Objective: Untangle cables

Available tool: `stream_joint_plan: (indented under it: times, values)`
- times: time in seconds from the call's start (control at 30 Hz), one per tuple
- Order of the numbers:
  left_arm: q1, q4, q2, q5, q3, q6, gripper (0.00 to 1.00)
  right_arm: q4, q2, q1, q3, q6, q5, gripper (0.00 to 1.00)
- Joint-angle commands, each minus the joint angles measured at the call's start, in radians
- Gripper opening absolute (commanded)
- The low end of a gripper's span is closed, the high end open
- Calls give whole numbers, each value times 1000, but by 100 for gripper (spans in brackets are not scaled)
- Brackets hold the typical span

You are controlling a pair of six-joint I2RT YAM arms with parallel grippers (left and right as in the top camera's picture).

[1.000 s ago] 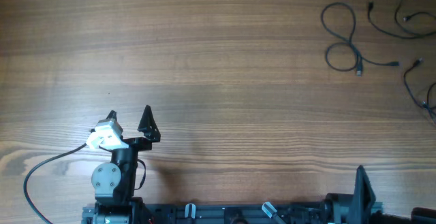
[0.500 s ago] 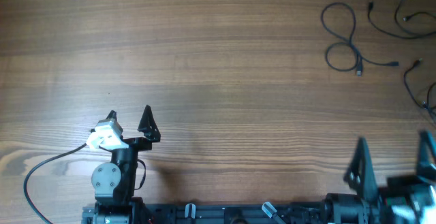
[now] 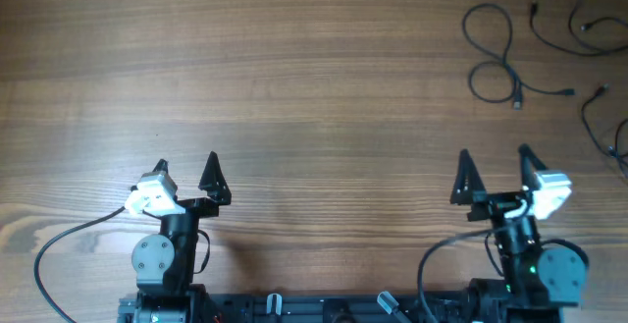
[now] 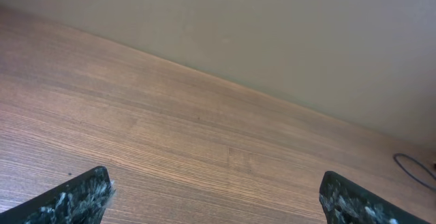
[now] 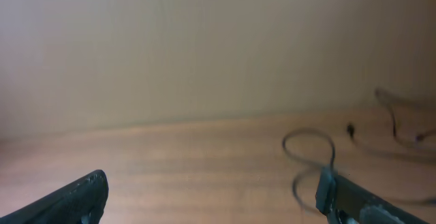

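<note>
Seen from overhead, the cables [image 3: 504,64] lay at the two o'clock corner of the bench [image 3: 294,68]. One curled in a crossed double loop with a small plug at its end. Others trailed loose beside it toward three o'clock and ran off the edge. None touched either arm. The left tool [image 3: 185,161] sat at eight o'clock, its jaws spread wide with nothing between them. The right tool [image 3: 494,153] sat at four o'clock, likewise gaping and holding nothing, well apart from the cables. Its wrist camera showed the looped cord, blurred, just above one finger [image 5: 354,200].
</note>
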State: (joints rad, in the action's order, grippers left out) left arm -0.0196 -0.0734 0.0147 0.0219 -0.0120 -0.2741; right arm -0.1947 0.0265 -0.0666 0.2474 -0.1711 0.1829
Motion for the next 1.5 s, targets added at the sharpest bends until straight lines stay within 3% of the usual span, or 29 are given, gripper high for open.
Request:
stream_joint_plan:
  times: [0.0, 0.43, 1.47]
  values:
    - [-5, 4, 0, 13, 6, 16, 100, 53, -3, 4, -61, -15, 13, 100]
    - [-5, 4, 0, 13, 6, 16, 100, 241, -3, 4, -243, -14, 13, 100]
    - [-5, 4, 0, 13, 6, 16, 100, 208, 3, 4, -242, -12, -14, 100]
